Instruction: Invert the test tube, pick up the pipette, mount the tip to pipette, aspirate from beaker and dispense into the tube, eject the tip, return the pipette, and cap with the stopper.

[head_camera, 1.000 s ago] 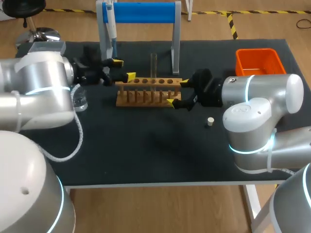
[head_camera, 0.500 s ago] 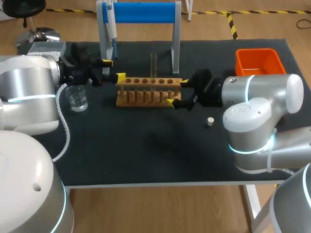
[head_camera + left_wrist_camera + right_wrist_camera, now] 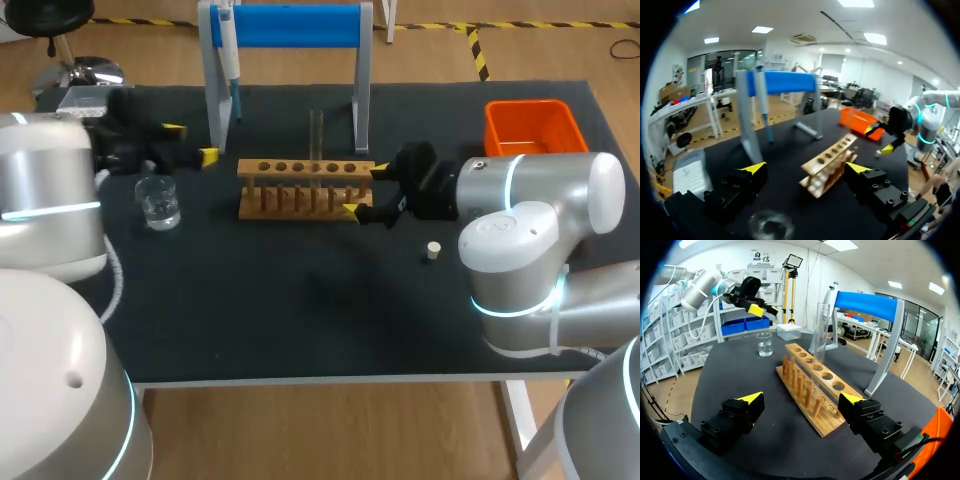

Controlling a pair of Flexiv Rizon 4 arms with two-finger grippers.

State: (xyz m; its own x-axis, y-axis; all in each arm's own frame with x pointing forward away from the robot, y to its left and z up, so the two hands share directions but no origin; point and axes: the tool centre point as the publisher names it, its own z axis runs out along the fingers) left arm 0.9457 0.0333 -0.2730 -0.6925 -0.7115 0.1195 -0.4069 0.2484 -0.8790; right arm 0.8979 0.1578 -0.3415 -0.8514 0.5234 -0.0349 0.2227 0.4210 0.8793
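My left hand [image 3: 192, 142] hangs released and empty, with the glass beaker [image 3: 160, 205] just below it. A careless drop or swing could clip the rim and spill the liquid meant for aspiration onto the desk [image 3: 300, 310]. Ahead of its fingers the pipette [image 3: 228, 55] hangs on the blue stand [image 3: 290, 25], close against the stand's post. I judge that a slightly off approach would pinch the post instead, or knock the pipette from its perch. Farther off, the right hand [image 3: 365, 190] stands open astride the end of the wooden rack [image 3: 300, 190], grasping nothing. Any sideways twitch there could shove the rack and tip the test tube [image 3: 316, 135] standing upright in it.
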